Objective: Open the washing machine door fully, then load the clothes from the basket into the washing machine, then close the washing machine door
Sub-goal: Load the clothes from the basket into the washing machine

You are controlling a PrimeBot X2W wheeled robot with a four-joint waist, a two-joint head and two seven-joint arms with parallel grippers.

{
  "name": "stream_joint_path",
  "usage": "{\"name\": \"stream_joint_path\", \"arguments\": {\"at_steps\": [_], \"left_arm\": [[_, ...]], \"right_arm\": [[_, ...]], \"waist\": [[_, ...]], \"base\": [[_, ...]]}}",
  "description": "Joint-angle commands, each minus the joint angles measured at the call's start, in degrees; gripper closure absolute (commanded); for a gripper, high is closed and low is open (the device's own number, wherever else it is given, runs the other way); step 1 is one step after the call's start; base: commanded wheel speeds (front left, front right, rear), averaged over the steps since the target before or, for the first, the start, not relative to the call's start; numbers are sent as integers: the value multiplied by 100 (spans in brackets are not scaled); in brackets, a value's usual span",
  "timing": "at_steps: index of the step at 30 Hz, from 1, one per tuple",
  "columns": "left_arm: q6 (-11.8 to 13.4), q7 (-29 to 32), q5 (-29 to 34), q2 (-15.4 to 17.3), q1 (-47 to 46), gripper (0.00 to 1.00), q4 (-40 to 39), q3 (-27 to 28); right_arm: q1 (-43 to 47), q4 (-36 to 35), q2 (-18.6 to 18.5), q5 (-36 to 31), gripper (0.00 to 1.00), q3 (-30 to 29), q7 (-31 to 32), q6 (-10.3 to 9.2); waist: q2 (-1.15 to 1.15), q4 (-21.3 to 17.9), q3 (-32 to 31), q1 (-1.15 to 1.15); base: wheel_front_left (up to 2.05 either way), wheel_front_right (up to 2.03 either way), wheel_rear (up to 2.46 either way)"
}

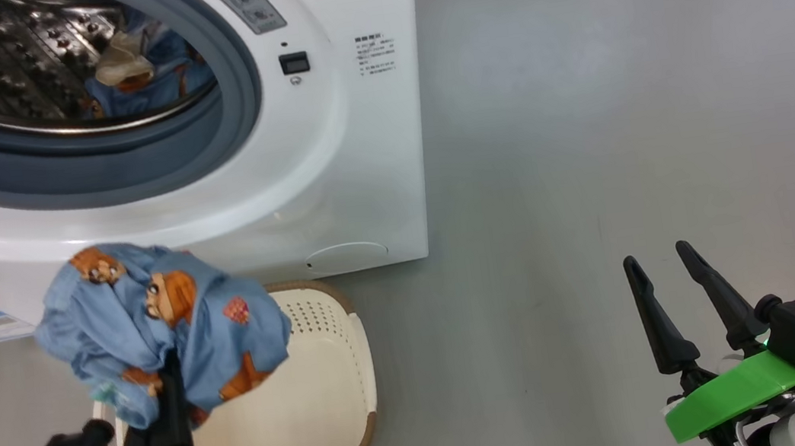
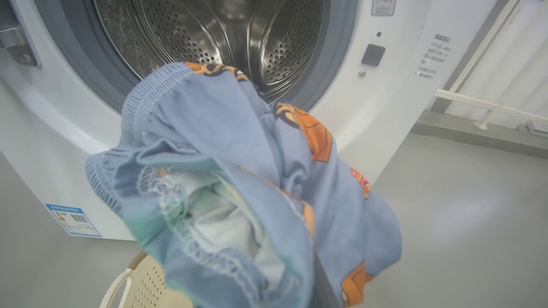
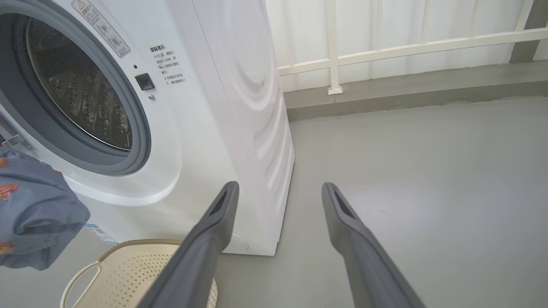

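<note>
**Clothes [image 1: 166, 330]: one bundle aloft, one in the drum [image 1: 1, 68]**

**Item.** Held bundle of light blue fabric printed with orange cartoon figures, loosely gathered. It is draped over the left end effector [image 1: 172, 387], whose dark fingers are closed on it from beneath.

**Location.** It hangs above the far left part of the basket [image 1: 368, 380]. This puts it near the lower front of the washing machine [image 1: 356, 144] and below the drum mouth. The second bundle [image 1: 147, 72] lies inside the drum, toward its right side.

**Handling, as judged.**
- Light, soft and limp, and not fragile.
- Elastic hems and folds hang loose in the left wrist view, so the bundle is likely to sag and swing in transit.
- The best hold is on the bunched middle, taking several layers at once. A single hem would let the rest trail.

**Right end effector [image 1: 657, 256].** Fingers parted and holding nothing, well apart to the right over the grey floor [image 1: 621, 109].

**Edges.**
- The grey-blue rubber seal [image 1: 243, 97] and the white front rim below it must be cleared on the way in. A trailing fold could catch on the seal lip.
- The brown basket rim sits just beneath the bundle.

**Open room.**
- The drum mouth is unobstructed, with free space above the bundle.
- The floor to the right of the machine is open.
- What shows of the basket's inside is bare cream plastic.
</note>
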Motion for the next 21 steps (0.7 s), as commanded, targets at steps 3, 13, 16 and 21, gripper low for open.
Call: {"name": "stream_joint_path", "arguments": {"at_steps": [3, 13, 16, 21], "left_arm": [[-14, -77, 52, 60, -362, 100, -267, 285], [-15, -78, -35, 185, -1372, 100, -171, 593], [-15, -78, -33, 289, -1759, 100, -62, 724], [-15, -78, -101, 501, -2456, 100, 310, 1004]], "right_arm": [[-49, -161, -51, -26, 0, 144, -69, 9], [-133, -305, -110, -88, 0, 71, -69, 9], [-190, -357, -104, -91, 0, 79, -69, 9], [-290, -421, -67, -102, 0, 94, -69, 9]], "waist": [[0, -92, 189, 0], [0, -295, 764, 0], [0, -373, 965, 0], [0, -525, 1337, 0]], "base": [[0, 0, 0], [0, 0, 0], [0, 0, 0], [0, 0, 0]]}}
